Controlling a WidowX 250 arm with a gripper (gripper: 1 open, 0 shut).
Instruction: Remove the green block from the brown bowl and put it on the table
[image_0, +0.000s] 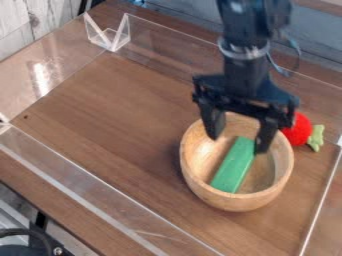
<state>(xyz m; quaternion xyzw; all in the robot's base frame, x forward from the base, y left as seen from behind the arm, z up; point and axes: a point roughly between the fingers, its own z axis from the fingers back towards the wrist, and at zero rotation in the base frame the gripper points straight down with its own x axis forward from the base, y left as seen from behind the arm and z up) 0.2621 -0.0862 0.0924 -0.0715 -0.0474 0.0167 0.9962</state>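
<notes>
The green block lies slanted inside the brown bowl, which rests on the table at the right front. My gripper hangs just above the bowl's far half. It is open, with both fingers over the inside of the bowl, one on each side of the block's upper end. Nothing is between the fingers, and the block's upper end lies below the gap, apart from them.
A red strawberry toy with green leaves lies just right of the bowl, close to the right finger. A clear plastic stand sits at the far left. A low clear wall runs along the table's edges.
</notes>
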